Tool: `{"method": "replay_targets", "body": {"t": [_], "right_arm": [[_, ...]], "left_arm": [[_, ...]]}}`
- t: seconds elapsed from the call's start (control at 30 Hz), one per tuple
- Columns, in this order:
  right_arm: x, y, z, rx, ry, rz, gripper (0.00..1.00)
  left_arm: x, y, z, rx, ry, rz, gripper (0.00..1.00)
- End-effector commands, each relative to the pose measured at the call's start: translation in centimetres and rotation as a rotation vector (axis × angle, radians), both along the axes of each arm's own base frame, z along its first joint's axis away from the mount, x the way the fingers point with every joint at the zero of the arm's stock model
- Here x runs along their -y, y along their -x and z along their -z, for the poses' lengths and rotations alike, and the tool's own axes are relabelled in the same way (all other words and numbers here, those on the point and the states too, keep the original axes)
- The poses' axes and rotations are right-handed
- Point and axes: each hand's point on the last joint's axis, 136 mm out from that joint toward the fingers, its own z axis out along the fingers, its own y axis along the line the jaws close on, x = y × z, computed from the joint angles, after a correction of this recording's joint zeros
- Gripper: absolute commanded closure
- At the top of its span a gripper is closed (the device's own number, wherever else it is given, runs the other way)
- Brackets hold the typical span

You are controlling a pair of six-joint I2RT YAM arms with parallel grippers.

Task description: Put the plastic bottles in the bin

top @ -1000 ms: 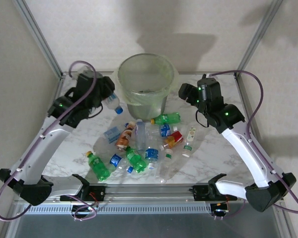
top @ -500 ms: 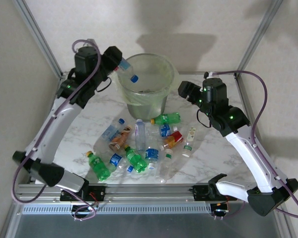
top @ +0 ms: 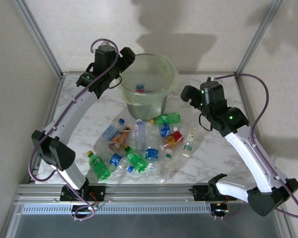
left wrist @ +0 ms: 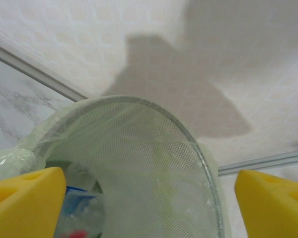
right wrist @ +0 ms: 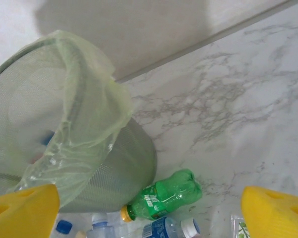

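Left gripper [top: 125, 55] is over the bin [top: 159, 103], at its left rim. Fingers [left wrist: 25, 198] are spread wide with nothing between them. The left wrist cam looks down past them into the bin. The liner [left wrist: 20, 153] is bunched over the rim. A blue-label bottle [left wrist: 78, 197] is falling into the bin with a bit of red beside it. Can't count what's inside through the mesh.

Right gripper [top: 187, 93] hangs just right of the bin, clear of the rim and above the table [top: 84, 124]. Its pads [right wrist: 22, 210] are spread wide too, empty.

The bin stands at the middle of the table's far edge.

Loose bottles [top: 151, 153] lie on the table from the bin's foot toward the near edge. They are bunched around the centre, well apart from the left and right edges:
- green bottle [top: 166, 118] on its side, cap end right at the bin's foot. Can't tell if it touches.
- second green [top: 135, 158] mid-pile, third green [top: 98, 166] at the pile's near-left end.
- clear bottle [top: 139, 133] just near of the bin.
- orange-label bottle [top: 121, 139] left of it, with a blue-label one just beyond, farther left.
- red-label bottle [top: 173, 140] right of centre, white-label bottle [top: 189, 140] beside it on the pile's right end.
- several more blue-label ones in the middle, some touching neighbours.
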Motion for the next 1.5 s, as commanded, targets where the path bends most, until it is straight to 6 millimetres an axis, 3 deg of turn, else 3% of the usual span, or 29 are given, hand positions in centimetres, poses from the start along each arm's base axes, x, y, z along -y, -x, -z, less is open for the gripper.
{"method": "replay_targets", "body": {"t": [0.0,0.2,0.37,0.5,0.67,0.87,1.07,1.47], "right_arm": [[2.4,-0.1,1.2,-0.038,0.043,0.119,0.01],[4.3,-0.1,3.2,-0.069,0.092,0.177,0.01],[4.1,0.7,7.9,-0.206,0.127,0.118,0.02],[3.9,2.2,12.6,-0.35,0.144,0.08,0.05],[3.8,4.1,18.6,-0.524,0.157,0.053,0.07],[3.6,4.4,22.7,-0.647,0.192,0.056,0.04],[3.2,3.8,25.5,-0.715,0.216,0.061,0.07],[3.0,4.4,29.1,-0.777,0.213,0.058,0.14]], "left_arm": [[-0.8,0.6,-2.3,0.046,-0.019,-0.017,0.1],[-1.0,3.1,-5.9,0.142,-0.05,0.001,0.1],[0.1,7.5,-9.2,0.306,0.005,0.14,0.12],[0.0,10.9,-10.0,0.382,0.02,0.22,0.09],[-0.1,13.0,-8.3,0.364,0.03,0.268,0.09],[1.2,13.6,-5.6,0.312,0.098,0.339,0.12],[1.3,13.6,-4.6,0.295,0.125,0.34,0.14],[1.7,13.6,-2.8,0.265,0.146,0.35,0.15]]}}
